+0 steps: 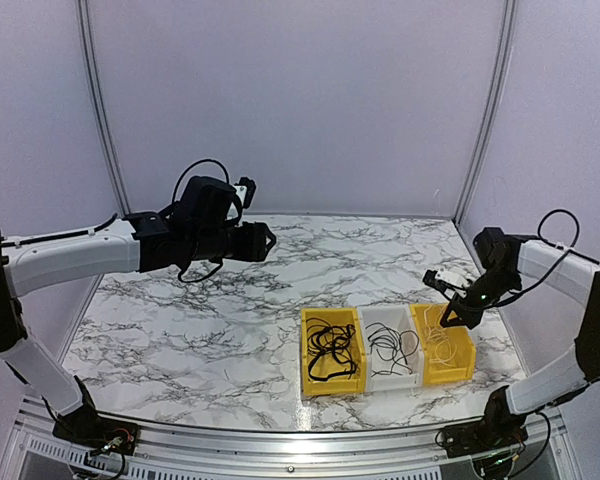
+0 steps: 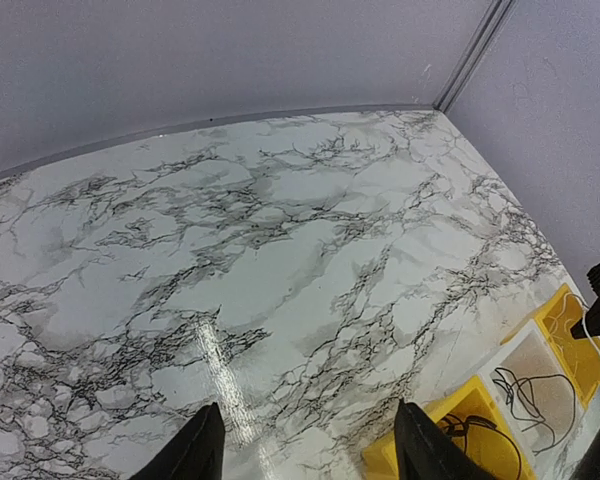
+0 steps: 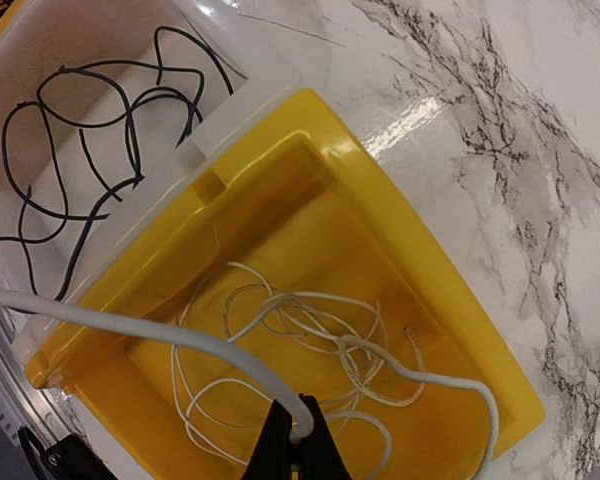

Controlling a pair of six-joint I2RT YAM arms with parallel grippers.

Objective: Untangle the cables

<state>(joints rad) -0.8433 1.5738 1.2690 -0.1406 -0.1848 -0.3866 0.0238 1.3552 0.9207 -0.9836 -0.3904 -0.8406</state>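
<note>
Three bins stand in a row near the front: a yellow bin (image 1: 332,352) with a tangle of black cables (image 1: 330,345), a white bin (image 1: 391,350) with thin black cables (image 3: 90,130), and a yellow bin (image 3: 450,300) holding loose white cables (image 3: 310,330). My right gripper (image 3: 301,435) is shut on a white cable (image 3: 160,335) just above this yellow bin; in the top view the right gripper (image 1: 450,318) hovers over the bin's rim. My left gripper (image 2: 305,440) is open and empty, held high over the table at the left (image 1: 265,242).
The marble table (image 1: 230,300) is bounded by grey walls at the back and sides. The bins sit close to the table's front edge, between the two arm bases.
</note>
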